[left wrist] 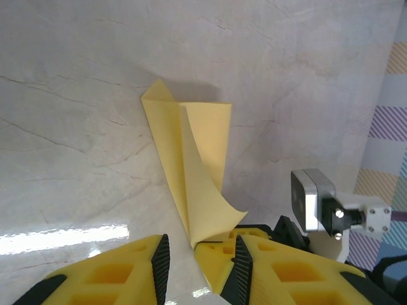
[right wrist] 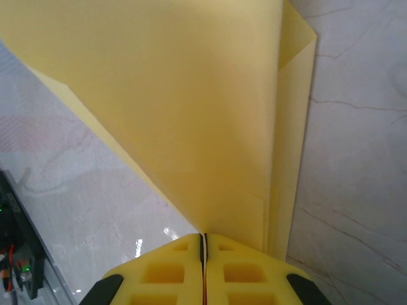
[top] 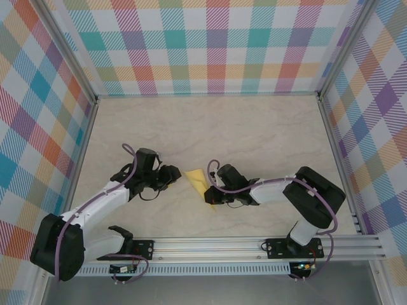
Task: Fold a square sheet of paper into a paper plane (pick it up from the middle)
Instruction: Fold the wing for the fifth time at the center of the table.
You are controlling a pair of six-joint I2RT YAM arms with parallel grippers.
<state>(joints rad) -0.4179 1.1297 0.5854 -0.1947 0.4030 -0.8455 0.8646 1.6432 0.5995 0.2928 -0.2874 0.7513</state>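
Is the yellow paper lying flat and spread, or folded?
Folded: the paper shows overlapping layers, one flap curling up; right claw pinches it.

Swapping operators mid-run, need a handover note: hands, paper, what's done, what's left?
Left hand: open. The sheet of paper is clear of its jaws, which are not clamped on it.
Right hand: shut on the sheet, pinching one edge.
Sheet: over the middle of the table between the two hands, doubled over, with one layer curling up.
Done: sheet picked up and a first fold started. Can't tell whether it is creased.
Left: press that crease, then make the nose and wing folds. No plane shape yet.
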